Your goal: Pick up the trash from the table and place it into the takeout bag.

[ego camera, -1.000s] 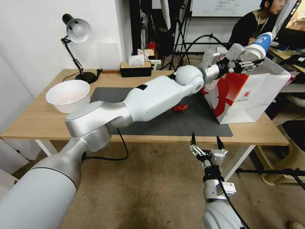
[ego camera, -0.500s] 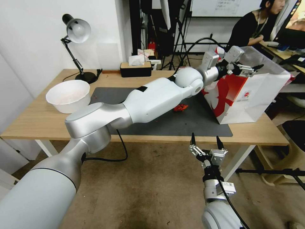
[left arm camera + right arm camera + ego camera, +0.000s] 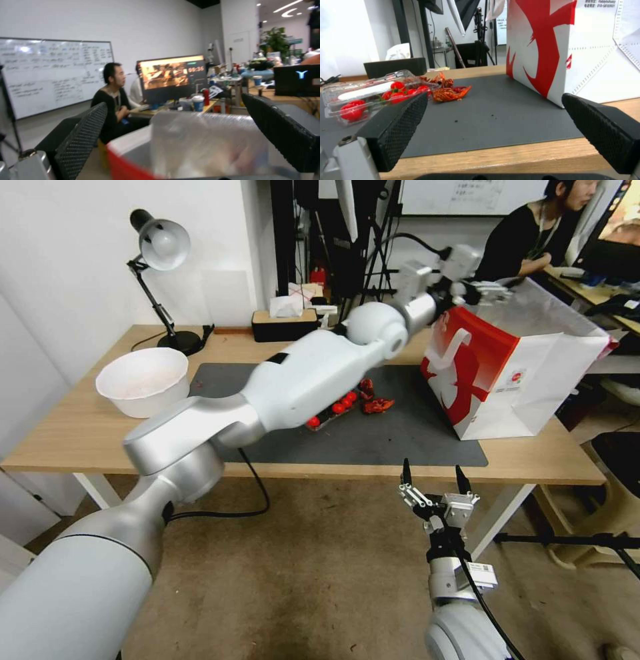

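Observation:
The red-and-white takeout bag (image 3: 520,373) stands upright at the right end of the table (image 3: 67,433). My left gripper (image 3: 490,290) hovers open and empty over the bag's far left rim. In the left wrist view this gripper (image 3: 174,100) looks across the bag's red rim (image 3: 116,160) at clear plastic (image 3: 206,147) inside. Trash on the dark mat (image 3: 400,440): red crumpled scraps (image 3: 378,405) and a clear box of red fruit (image 3: 330,412), both half under my left arm. A pale paper bowl (image 3: 143,380) sits far left. My right gripper (image 3: 433,480) is open in front of the table's front edge, facing the scraps (image 3: 448,93).
A desk lamp (image 3: 160,247) and a black tissue box (image 3: 285,323) stand along the table's back edge. Tripods and cables crowd the room behind. A person sits at another desk beyond the bag. The clear box (image 3: 370,95) lies left of the scraps in the right wrist view.
A second ago my left gripper held a blue-white cup over the bag; it let go and now stands open and empty. The arm swung left, uncovering the clear box. The right arm stayed still.

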Robot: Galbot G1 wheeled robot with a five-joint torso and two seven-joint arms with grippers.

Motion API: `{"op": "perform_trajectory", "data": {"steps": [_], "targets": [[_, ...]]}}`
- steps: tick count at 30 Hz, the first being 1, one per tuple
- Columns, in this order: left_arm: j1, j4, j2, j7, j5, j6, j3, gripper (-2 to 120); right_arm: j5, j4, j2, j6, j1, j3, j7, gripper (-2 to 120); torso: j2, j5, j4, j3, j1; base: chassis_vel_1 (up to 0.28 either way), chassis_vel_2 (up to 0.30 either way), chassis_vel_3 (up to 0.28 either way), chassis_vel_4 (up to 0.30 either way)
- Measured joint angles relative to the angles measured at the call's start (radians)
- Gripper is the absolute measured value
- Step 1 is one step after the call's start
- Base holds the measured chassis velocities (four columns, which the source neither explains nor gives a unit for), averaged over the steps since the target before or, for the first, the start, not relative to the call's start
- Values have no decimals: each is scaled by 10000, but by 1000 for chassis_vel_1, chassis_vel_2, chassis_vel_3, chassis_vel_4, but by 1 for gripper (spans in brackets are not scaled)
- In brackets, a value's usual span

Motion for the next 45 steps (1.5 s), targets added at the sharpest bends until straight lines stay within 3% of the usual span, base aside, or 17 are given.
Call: {"op": "perform_trajectory", "data": {"steps": [6,16,21,29,39,45], "targets": [[1162,-1182,1488,-519,220,27,-866,100,-11,2,14,-16,16,-31,0,100,0,-2,3,0,1,0,0,0,0],[2608,-2264,3156,-779,647,52,-2030,100,-39,23,5,-22,-44,-47,-11,100,0,1,3,0,0,0,0,0,0],[3236,-2876,3690,-876,714,52,-2410,100,-46,40,6,-25,-53,-49,-14,100,0,1,0,-1,0,0,0,0,0],[5071,-4346,4794,-997,987,54,-3791,100,-57,18,6,-26,-43,-82,-25,100,1,0,0,-1,0,0,0,0,0],[6526,-5271,5617,-1031,1350,54,-4907,100,-71,-46,20,-26,-15,-132,-41,100,1,3,1,-1,0,0,0,0,0],[8226,-6173,6019,-1147,1884,94,-6348,100,-99,-108,46,-22,4,-207,-52,100,0,-3,2,0,0,0,0,0,0]]}}
